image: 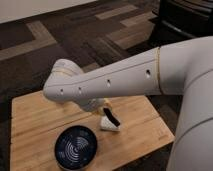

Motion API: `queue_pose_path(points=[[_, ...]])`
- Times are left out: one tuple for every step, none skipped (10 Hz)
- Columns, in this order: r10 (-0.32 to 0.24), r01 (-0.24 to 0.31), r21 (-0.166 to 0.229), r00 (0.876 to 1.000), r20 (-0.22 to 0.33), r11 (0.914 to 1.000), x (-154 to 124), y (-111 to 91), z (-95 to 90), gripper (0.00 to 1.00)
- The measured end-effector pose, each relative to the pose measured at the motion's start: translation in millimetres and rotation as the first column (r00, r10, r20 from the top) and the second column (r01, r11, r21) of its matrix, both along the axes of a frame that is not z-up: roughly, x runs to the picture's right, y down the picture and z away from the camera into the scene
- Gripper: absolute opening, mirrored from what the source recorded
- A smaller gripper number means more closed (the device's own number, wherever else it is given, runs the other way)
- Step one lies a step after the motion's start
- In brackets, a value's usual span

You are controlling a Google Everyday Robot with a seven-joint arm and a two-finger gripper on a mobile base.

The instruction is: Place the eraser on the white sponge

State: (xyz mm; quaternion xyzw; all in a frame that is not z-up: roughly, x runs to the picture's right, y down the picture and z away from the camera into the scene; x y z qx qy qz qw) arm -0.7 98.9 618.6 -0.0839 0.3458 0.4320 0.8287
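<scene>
The white sponge [107, 127] lies on the wooden table [35, 117], right of the bowl. The black eraser [111, 118] is held tilted above the sponge, its upper end pointing up and left toward the arm. My gripper [102, 108] is just above the eraser's upper end, mostly hidden under my white arm [115, 80], which crosses the view from the right. It still holds the eraser.
A dark blue patterned bowl [76, 147] stands at the table's front, left of the sponge. The table's right edge [162, 127] is well to the right of the sponge. Dark patterned carpet [75, 35] surrounds the table.
</scene>
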Motion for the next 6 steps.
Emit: queue_pose_path(points=[[0.01, -0.01, -0.001, 0.999, -0.032, 0.9999, 10, 0, 4.6, 0.0], [0.021, -0.022, -0.001, 0.998, -0.066, 0.9998, 19, 1, 9.8, 0.0], [0.033, -0.034, -0.004, 0.994, -0.101, 0.9994, 28, 4, 16.2, 0.0], [0.047, -0.048, -0.009, 0.991, -0.127, 0.9988, 36, 7, 23.0, 0.0], [0.049, -0.051, -0.018, 0.991, -0.128, 0.9985, 34, 10, 31.9, 0.0], [0.045, -0.048, -0.025, 0.992, -0.12, 0.9985, 27, 11, 40.2, 0.0]])
